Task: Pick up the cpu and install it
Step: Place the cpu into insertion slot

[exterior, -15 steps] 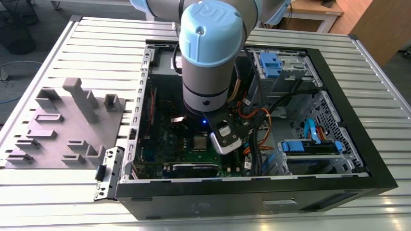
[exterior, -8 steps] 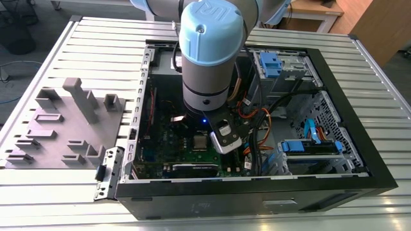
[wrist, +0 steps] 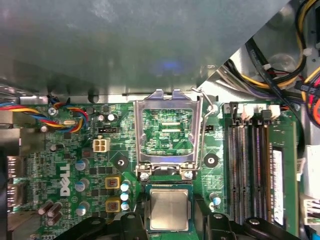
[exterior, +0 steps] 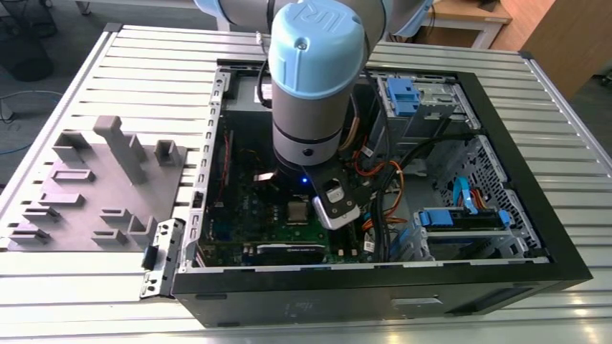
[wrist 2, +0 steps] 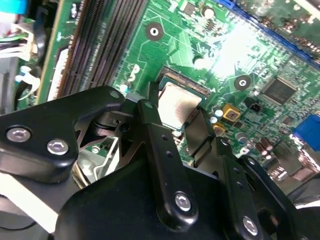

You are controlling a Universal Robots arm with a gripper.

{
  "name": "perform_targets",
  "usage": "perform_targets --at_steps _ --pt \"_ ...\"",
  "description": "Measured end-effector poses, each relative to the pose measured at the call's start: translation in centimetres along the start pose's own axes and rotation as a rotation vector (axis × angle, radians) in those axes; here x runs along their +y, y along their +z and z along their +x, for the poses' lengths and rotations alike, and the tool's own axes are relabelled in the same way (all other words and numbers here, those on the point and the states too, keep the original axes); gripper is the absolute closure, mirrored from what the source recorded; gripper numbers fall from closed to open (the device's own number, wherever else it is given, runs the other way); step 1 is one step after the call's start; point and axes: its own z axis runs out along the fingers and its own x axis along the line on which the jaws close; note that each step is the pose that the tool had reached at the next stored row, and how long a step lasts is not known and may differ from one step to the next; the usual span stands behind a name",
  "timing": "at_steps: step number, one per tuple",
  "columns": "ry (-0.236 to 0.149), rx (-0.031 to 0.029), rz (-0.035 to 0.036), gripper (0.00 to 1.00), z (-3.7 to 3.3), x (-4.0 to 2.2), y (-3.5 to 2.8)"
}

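The gripper (wrist: 169,231) straddles the cpu (wrist: 169,210), a flat silvery square with a pale rim, its black fingers (wrist 2: 162,145) apparently closed on two opposite edges. Just beyond stands the hinged metal socket frame (wrist: 168,135), raised upright over the green motherboard (wrist: 80,165).

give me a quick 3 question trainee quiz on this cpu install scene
1. True or false: the socket frame stands flipped open.
2. Where does the cpu lie: A on the grey tray, B in its socket on the motherboard, C on the slatted table?
3. What does the end effector hang directly over?

Key: 1 true. 2 B. 3 the cpu.
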Motion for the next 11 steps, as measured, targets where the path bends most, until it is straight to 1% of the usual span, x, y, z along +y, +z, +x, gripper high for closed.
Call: perform_targets --at_steps 1,2,6,11 --pt "0.000 0.0098 0.0004 0.54 -0.03 -0.01 0.01" --pt "0.001 0.0151 0.0007 0.54 -0.05 -0.01 0.00" --pt "0.001 0.0154 0.0005 0.54 -0.05 -0.01 0.01" --pt "0.003 0.0153 0.0003 0.54 -0.24 -0.10 0.02"
